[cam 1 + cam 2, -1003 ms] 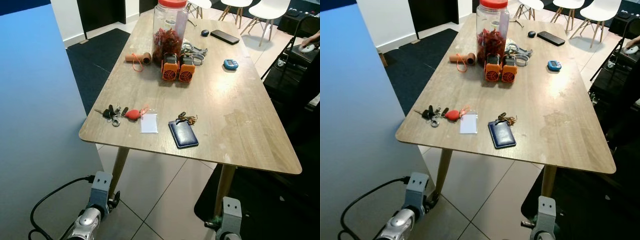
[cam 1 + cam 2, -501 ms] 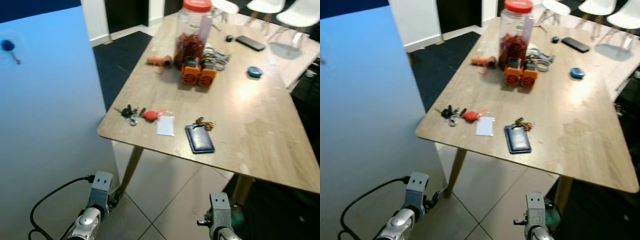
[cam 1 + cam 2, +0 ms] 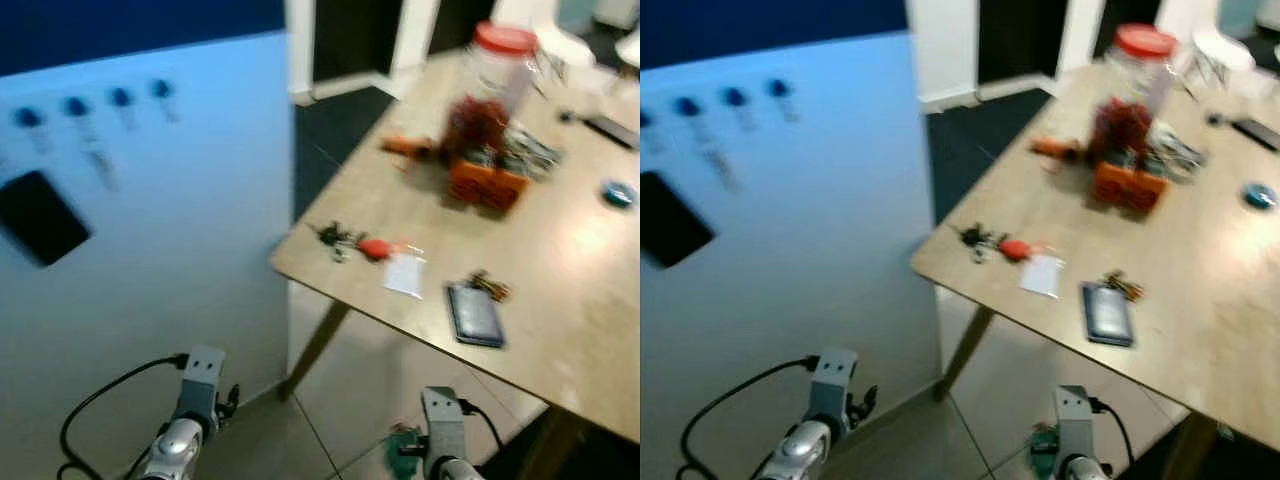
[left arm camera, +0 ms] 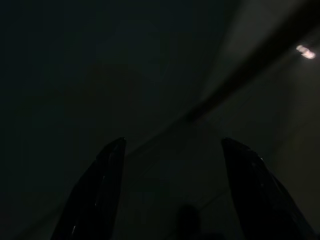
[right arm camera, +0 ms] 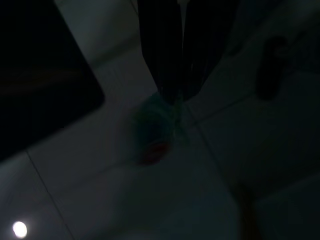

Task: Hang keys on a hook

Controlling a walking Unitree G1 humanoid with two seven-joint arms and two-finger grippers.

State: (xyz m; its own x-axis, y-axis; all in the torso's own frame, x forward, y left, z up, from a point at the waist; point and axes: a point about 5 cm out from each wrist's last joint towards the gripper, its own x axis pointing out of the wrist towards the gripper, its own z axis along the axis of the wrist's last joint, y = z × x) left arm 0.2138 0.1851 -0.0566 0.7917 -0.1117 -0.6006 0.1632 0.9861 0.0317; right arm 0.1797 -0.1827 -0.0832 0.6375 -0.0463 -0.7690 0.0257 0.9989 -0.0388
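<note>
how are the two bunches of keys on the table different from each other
The key bunch with the red fob lies near the table's corner beside the blue panel; the key bunch by the dark wallet lies further along the front edge. The first is spread in a line, with dark keys at one end and a clear tag at the other; the second is a small brownish cluster touching the wallet. Both lie flat on the wood.

**My rig, seen from its own head camera**

I see two silver arms. The left arm [image 3: 185, 430] has a grey boxy wrist block and a looping black cable [image 3: 95, 415]. The right arm [image 3: 440, 440] has a matching block, a short black cable and a green object in its gripper.

In the wrist views, both end effectors have long black fingers [image 4: 97, 195].
</note>
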